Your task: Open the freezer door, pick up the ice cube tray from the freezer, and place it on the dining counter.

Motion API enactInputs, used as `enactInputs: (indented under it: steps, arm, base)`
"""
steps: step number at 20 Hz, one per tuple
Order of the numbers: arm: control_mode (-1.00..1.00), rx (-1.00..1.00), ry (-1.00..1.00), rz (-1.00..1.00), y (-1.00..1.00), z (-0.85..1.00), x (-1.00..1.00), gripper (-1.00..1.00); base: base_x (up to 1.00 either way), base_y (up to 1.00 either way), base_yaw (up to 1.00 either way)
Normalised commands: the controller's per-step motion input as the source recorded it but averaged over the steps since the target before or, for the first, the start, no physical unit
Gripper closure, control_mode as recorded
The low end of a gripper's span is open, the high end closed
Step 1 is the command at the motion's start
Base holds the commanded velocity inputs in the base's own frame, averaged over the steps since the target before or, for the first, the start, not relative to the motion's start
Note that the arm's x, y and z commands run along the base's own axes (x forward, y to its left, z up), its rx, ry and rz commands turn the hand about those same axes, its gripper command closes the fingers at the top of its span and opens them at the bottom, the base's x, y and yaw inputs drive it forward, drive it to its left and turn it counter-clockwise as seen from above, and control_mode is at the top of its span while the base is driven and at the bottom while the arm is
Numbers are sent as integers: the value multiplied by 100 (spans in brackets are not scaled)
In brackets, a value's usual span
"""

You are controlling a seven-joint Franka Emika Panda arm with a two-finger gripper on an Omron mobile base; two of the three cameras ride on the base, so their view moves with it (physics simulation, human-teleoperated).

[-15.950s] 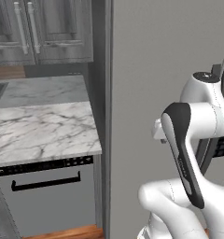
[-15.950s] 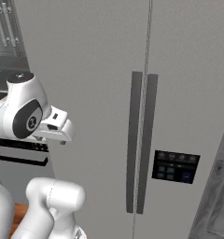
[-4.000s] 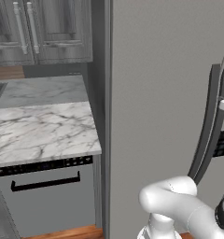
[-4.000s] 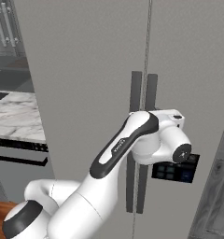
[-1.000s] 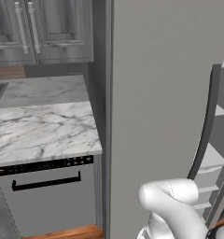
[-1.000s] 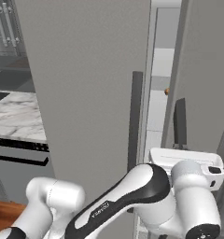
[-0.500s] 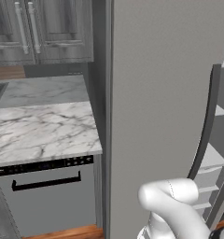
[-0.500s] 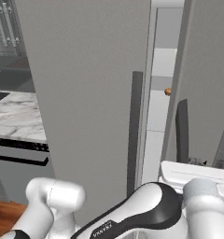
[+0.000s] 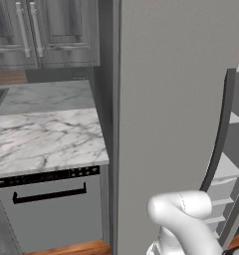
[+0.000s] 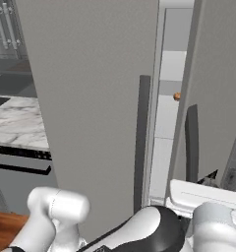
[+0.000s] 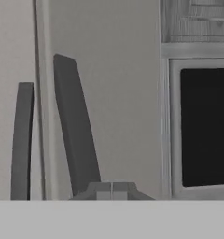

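Marble worktop (image 9: 42,137) sits over a grey dishwasher (image 9: 52,209) with a black handle, grey cabinets (image 9: 47,30) above.

From behind the robot's left side, the closed left fridge door (image 9: 176,99) stood as a tall plain grey panel through the middle, its dark curved handle (image 9: 219,134) running down toward four o'clock. Past that handle, pale shelves (image 9: 226,169) showed inside. At nine o'clock lay a marble tabletop (image 9: 44,137) over a grey appliance front with a black handle (image 9: 49,194). Grey cabinets (image 9: 47,30) hung at eleven o'clock. The white arm (image 9: 183,224) rose at five o'clock.
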Motion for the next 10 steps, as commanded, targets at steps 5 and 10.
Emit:
enactInputs:
  steps: [5,10]
  arm:
    - [-100,-1,0,-14,53,0,-5,100]
    - [-100,-3,0,-12,65,0,0,100]
  base:
    - [0,0,0]
    - [0,0,0]
